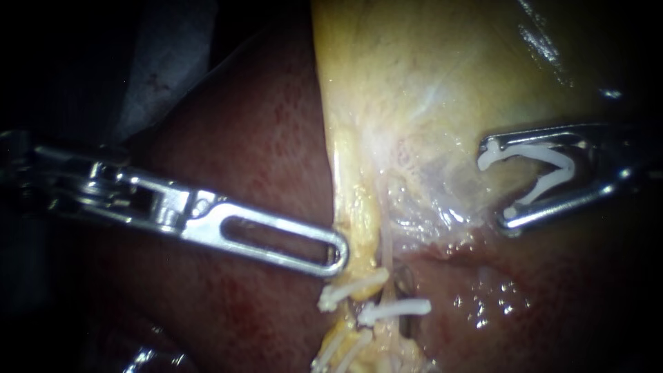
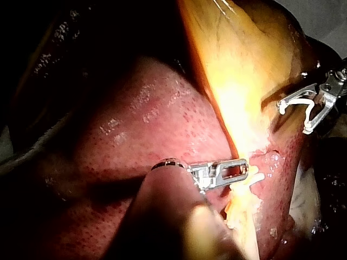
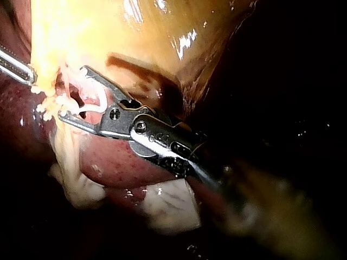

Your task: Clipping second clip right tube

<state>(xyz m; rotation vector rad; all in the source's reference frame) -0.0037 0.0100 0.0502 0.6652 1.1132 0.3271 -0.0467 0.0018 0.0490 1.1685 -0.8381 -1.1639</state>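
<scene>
Steel comes nearest: my left instrument (image 1: 338, 254) reaches in from 9 o'clock over the dark red liver (image 1: 242, 173). Its jaws lie together and seem to pinch the edge of the yellow band (image 1: 359, 207) at centre. Just past its tip, toward 6 o'clock, the right tube (image 1: 388, 252) runs as a thin pale strand with a seated clip (image 1: 395, 309) across it. Farther off at 3 o'clock, well apart from the tube, my right instrument (image 1: 496, 188) holds an open clip (image 1: 545, 188) in widely spread jaws, against the gallbladder (image 1: 428, 69). To place it well, I judge, set it near the seated clip, both limbs around the tube and square across, before squeezing. No writing is readable.
</scene>
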